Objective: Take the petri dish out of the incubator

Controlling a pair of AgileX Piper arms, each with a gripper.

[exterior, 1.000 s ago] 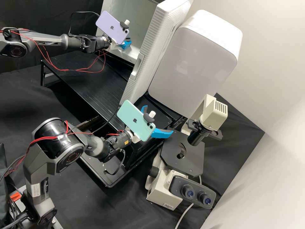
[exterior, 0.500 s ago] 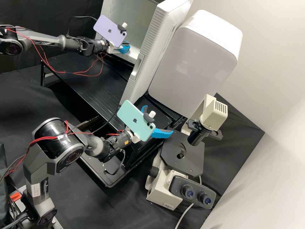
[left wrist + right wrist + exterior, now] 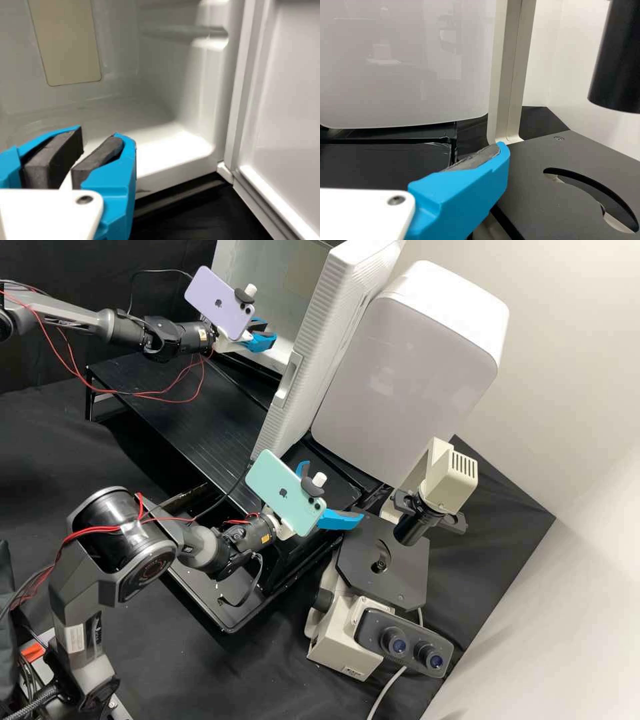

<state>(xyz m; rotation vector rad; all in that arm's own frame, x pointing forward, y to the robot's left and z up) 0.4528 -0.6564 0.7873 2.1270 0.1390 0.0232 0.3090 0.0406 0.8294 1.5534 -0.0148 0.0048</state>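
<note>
Petri dish retrieval calls for the white, blue-fingered left gripper (image 3: 96,140), fingers barely parted on nothing, to widen before entering the white plastic incubator (image 3: 165,145); the matching right gripper (image 3: 331,493) sits open.

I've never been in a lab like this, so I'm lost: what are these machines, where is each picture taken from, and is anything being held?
These are two robot arms at a black bench. The wide picture comes from a fixed camera looking down on the bench. The other two come from a camera on each arm's wrist, looking along its blue-fingered claw. The left claw sits at the mouth of the white incubator, whose door stands open. Its fingers are slightly apart, with nothing visible between them. The right claw is wide open and empty, beside the microscope. A phone is clamped on each wrist.
</note>
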